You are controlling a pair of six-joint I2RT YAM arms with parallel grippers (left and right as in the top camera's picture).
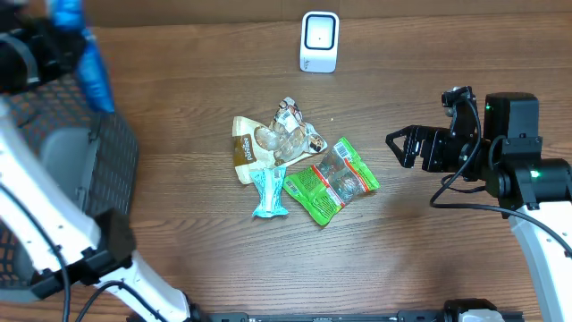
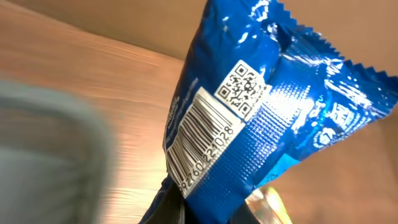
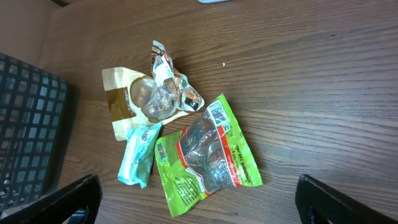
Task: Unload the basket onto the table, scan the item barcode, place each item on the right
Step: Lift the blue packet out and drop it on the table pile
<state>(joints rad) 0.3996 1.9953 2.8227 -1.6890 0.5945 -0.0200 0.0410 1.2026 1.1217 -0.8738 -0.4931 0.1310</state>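
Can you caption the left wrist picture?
Blue packet held in the left fingers, barcode and QR code facing the camera.

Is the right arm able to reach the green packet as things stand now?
Probably yes. The right gripper is open and points toward the green packet, with only bare table between them.

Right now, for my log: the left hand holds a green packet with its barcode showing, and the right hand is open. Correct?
No: the left wrist view shows the packet in the left hand is blue, not green. Its barcode shows, and the right hand is open.
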